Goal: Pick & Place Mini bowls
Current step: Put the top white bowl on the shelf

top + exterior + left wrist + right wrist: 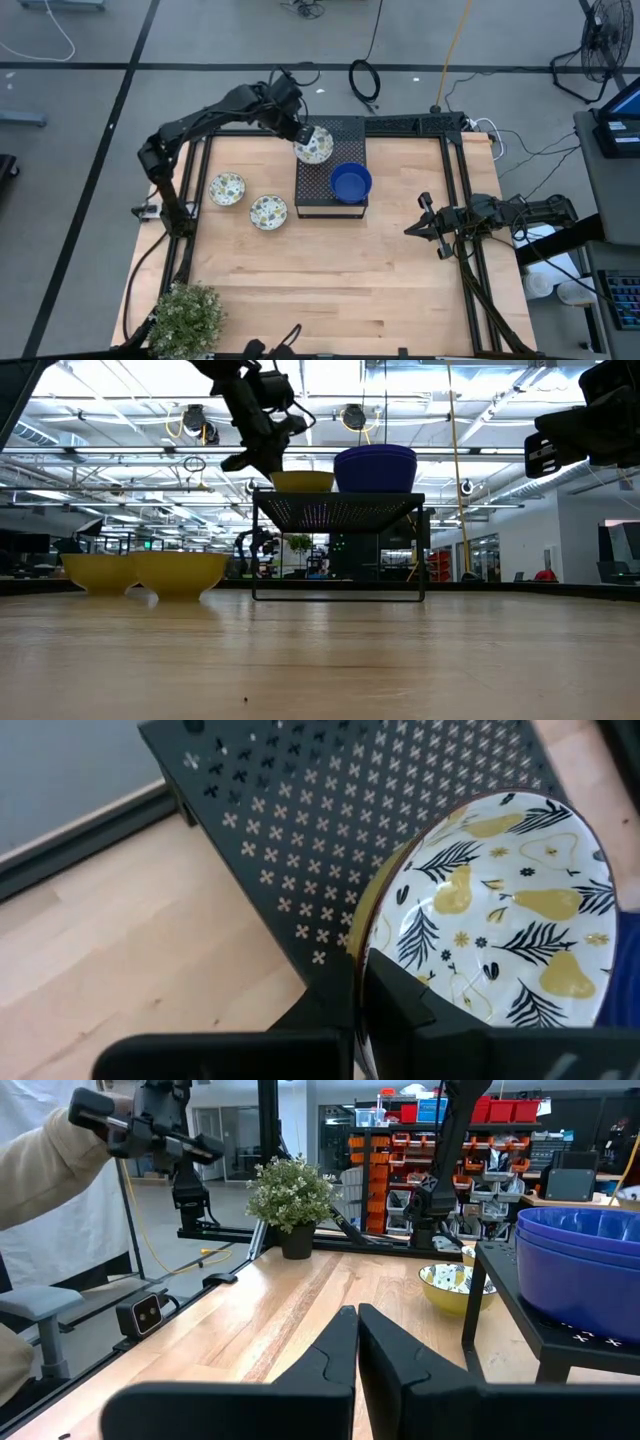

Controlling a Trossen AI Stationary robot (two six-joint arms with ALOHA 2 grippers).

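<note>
A cream bowl with yellow pears and dark leaves [314, 146] [500, 910] is at the far left of the black perforated box's top [340, 135], in my left gripper [302, 133] [358, 975], which is shut on it. Stacked blue bowls [351, 182] [580, 1260] stand on the box's near right part. Two more patterned bowls [227, 188] [268, 211] rest on their bases on the table left of the box. My right gripper [412, 229] [357, 1342] is shut and hovers near the table's right edge, touching nothing. My left gripper holds the patterned bowl by its rim [362, 945], one finger [420, 1010] inside the bowl and the other outside. It comes from the table's far left, slanting down. The bowl is about level, with its yellow underside [302, 482] at the box top; whether it rests there I cannot tell.
The black box stands on thin legs [256, 550] at the table's far middle. A potted plant [187, 318] sits at the near left corner. A person's sleeve [45, 1170] shows beyond the table in the right wrist view. Bare wood [340, 280] spreads over the near half.
</note>
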